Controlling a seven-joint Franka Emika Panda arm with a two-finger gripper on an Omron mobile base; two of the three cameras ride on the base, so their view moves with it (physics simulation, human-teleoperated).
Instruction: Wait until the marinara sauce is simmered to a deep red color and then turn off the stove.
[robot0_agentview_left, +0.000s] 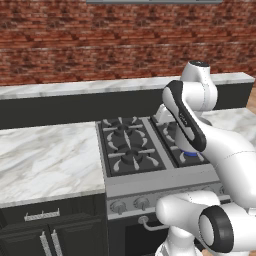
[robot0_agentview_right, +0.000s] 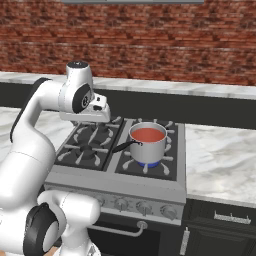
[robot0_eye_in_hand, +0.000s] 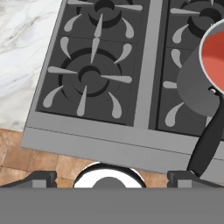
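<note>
A small steel saucepan (robot0_agentview_right: 148, 145) stands on the front right burner of the stove (robot0_agentview_right: 90, 147), with a blue flame (robot0_agentview_right: 148, 163) under it. The marinara sauce (robot0_agentview_right: 147, 134) fills it, a light orange-red. The hand view catches the pan (robot0_eye_in_hand: 199, 89), the sauce (robot0_eye_in_hand: 214, 57) and the dark handle (robot0_eye_in_hand: 210, 140) at the right edge. My gripper (robot0_eye_in_hand: 113, 177) hangs open and empty above the stove's front left burner (robot0_eye_in_hand: 92, 76), left of the pan and apart from it. In the right base view the gripper (robot0_agentview_right: 99, 116) sits over the left grates. In the left base view my arm hides the pan; the flame (robot0_agentview_left: 190, 152) shows.
Round silver knobs (robot0_agentview_right: 144, 206) line the stove's front above the oven handle (robot0_agentview_right: 117, 231). Marble counters flank the stove on the left (robot0_agentview_left: 45, 160) and right (robot0_agentview_right: 220, 160). A dark raised ledge (robot0_agentview_left: 75, 107) and a brick wall stand behind.
</note>
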